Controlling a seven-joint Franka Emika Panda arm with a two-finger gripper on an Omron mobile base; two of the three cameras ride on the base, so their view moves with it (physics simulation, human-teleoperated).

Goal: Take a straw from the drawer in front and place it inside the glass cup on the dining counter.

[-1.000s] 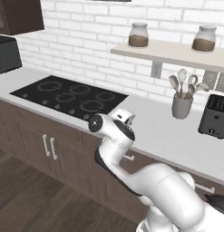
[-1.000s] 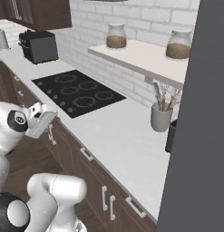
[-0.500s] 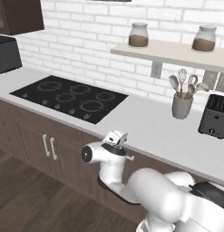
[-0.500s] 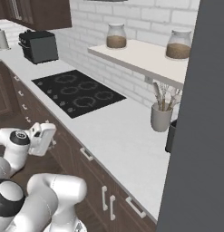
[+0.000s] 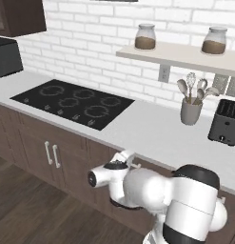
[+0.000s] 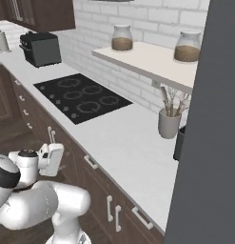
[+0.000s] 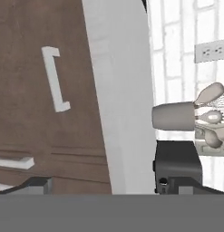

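The drawer (image 7: pixel 36 59) is a dark-brown front just under the worktop edge, shut, with a slim silver bar handle (image 7: pixel 54 79). The hand view is rolled, so this handle runs up and down the picture. From the right base view the same handle (image 6: pixel 90 162) lies level under the counter edge. My gripper (image 7: pixel 111 183) faces the cabinet fronts a short way off, open, with nothing between its fingertips (image 7: pixel 36 183). The hand (image 6: pixel 50 159) hangs low in front of the cabinets, below the worktop, and shows too as a white hand (image 5: pixel 124 157). The straw is hidden. The glass cup and dining counter are out of view.
A grey-white worktop (image 5: pixel 152 128) carries a black hob (image 5: pixel 73 102), a grey utensil holder (image 5: pixel 190 110) and a dark toaster (image 5: pixel 225 123). A shelf (image 5: pixel 185 55) holds two jars. Cabinet doors with vertical handles (image 5: pixel 51 155) flank the drawer. A dark wood floor (image 5: pixel 38 209) lies below.
The arm has folded down. The hand has dropped from worktop height to below the counter edge, in front of the cabinet fronts. The jaws stay open.
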